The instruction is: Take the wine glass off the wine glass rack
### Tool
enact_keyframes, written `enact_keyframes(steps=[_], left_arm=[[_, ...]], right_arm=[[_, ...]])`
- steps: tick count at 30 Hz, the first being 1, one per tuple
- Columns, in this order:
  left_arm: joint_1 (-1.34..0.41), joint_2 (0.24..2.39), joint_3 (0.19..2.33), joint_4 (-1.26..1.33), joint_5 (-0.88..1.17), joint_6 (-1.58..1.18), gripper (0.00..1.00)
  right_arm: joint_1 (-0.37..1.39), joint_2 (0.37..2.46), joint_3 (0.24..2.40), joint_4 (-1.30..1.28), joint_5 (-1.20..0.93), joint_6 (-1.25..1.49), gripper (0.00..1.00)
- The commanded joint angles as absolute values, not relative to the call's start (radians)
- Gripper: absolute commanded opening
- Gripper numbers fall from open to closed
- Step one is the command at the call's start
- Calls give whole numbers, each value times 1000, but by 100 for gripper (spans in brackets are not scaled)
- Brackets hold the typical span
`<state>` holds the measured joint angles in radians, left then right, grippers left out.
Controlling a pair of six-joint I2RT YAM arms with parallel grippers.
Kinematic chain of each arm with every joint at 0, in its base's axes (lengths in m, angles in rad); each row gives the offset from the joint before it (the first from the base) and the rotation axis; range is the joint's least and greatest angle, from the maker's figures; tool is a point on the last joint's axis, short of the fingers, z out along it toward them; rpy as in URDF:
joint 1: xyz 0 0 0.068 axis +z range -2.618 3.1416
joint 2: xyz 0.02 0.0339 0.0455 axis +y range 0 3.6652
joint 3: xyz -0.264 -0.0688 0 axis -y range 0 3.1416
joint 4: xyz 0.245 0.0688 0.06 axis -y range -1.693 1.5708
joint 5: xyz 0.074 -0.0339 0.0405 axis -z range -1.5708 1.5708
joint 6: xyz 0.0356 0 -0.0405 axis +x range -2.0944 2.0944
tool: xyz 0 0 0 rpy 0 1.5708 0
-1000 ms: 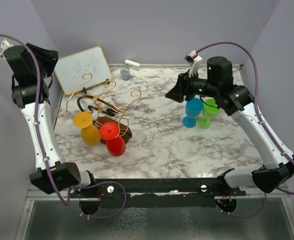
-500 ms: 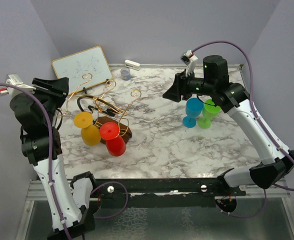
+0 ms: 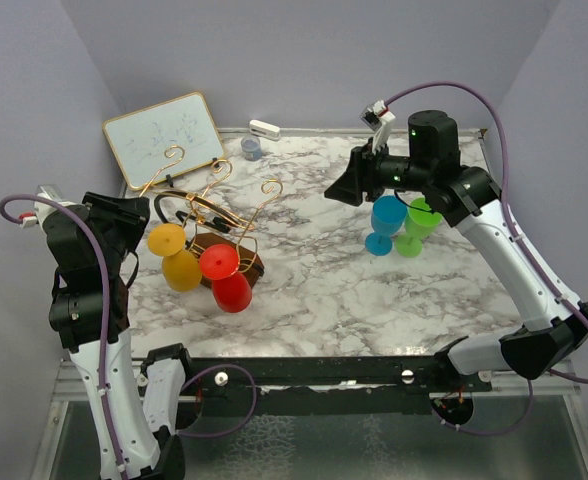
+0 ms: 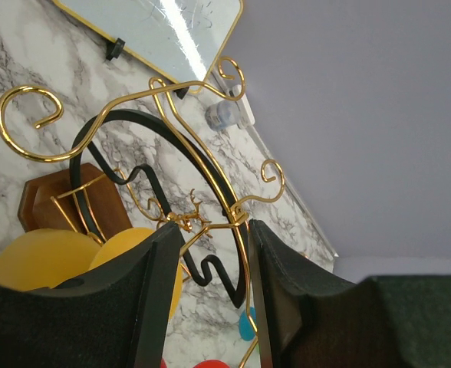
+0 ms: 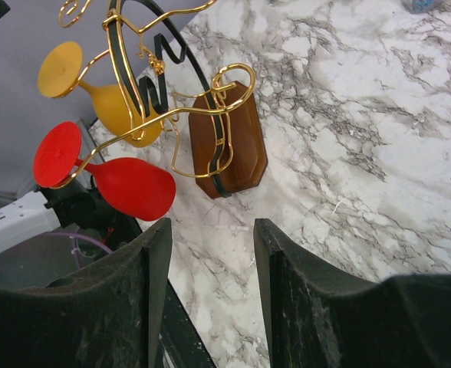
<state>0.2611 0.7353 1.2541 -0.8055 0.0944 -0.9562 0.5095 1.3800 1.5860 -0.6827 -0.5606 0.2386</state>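
Observation:
The wine glass rack [image 3: 212, 205] is gold wire on a brown wooden base [image 3: 251, 263], left of the table's centre. A yellow wine glass [image 3: 179, 262] and a red wine glass [image 3: 229, 285] hang from it, bowls toward the near edge. My left gripper [image 3: 124, 213] is open and empty, left of the rack and apart from it; its view shows the rack's wires [image 4: 172, 115] and the yellow glass [image 4: 49, 257] beyond the gripper [image 4: 214, 307]. My right gripper [image 3: 342, 186] is open and empty, high and right of the rack; its view shows the base [image 5: 229, 138] and the red glass [image 5: 130, 188].
A blue glass [image 3: 384, 222] and a green glass [image 3: 417, 225] stand upright at the right, under my right arm. A whiteboard [image 3: 164, 135] leans at the back left. A small grey-blue cup [image 3: 251, 148] and a white object [image 3: 264, 128] sit at the back edge.
My left arm has swung down from the back left corner to a lower spot by the table's left edge, facing the rack. My right arm shifted slightly left. The glasses have not moved.

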Motion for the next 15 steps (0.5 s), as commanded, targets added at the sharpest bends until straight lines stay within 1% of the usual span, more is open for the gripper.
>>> enact_keyframes(steps=[1,15], left_arm=[[245,712,1257,-883,17,-959,43],[229,615,1177,-940,9,-946,43]], right_arm=[[514,1356,1608,-653,-587,241,48],[514,1345,1595,-656,-583,247,48]])
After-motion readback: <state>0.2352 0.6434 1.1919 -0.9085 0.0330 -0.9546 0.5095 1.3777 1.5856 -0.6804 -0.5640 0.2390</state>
